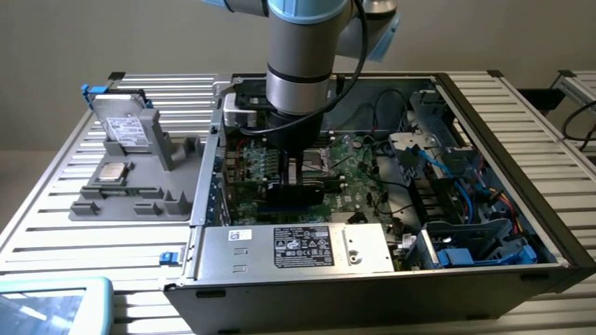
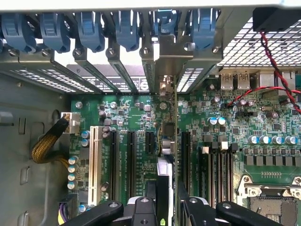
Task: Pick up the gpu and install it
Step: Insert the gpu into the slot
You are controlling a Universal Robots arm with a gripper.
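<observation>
Inside the computer case (image 1: 503,118), the gpu (image 1: 298,194) is being clamped edge-down in the jaws of the gripper (image 2: 164,209). It is being held lengthwise above the expansion slots (image 2: 131,160).

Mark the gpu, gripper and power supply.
gpu (image 2: 167,136): wrist view, card's upper edge.
gripper (image 2: 164,205): wrist view, midway between fingertips.
power supply (image 1: 300,248): exterior view, black label on its top.
</observation>
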